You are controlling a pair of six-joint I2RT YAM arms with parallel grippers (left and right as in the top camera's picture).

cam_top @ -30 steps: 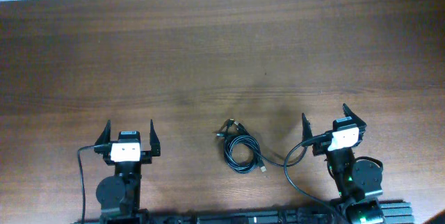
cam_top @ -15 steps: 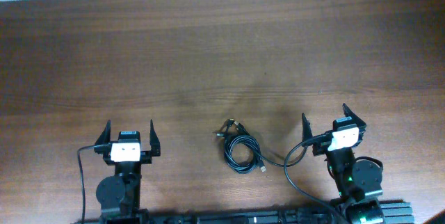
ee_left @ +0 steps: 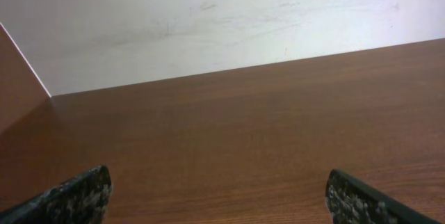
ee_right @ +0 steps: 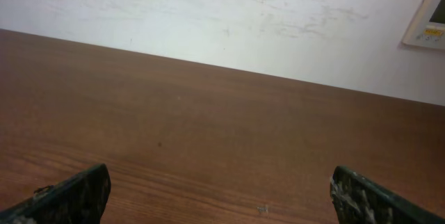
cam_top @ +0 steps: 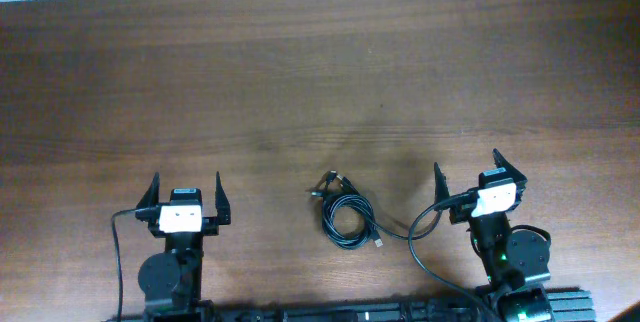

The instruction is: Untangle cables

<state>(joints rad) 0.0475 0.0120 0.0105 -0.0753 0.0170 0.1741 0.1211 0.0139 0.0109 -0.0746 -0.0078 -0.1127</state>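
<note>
Item 1, table (cam_top: 300, 62): I have it under both arms. It runs ahead of both grippers to a wall (ee_left: 208, 22) at its far edge.
Item 2, cables (cam_top: 347, 214): one coil on the table between my left gripper (cam_top: 186, 176) and right gripper (cam_top: 467, 162), somewhat nearer the right, touching neither. A plug end (cam_top: 380, 245) trails from the coil toward the right arm's base.
Item 3, wall panel (ee_right: 430, 19): on the wall, ahead and right of the right gripper.
</note>
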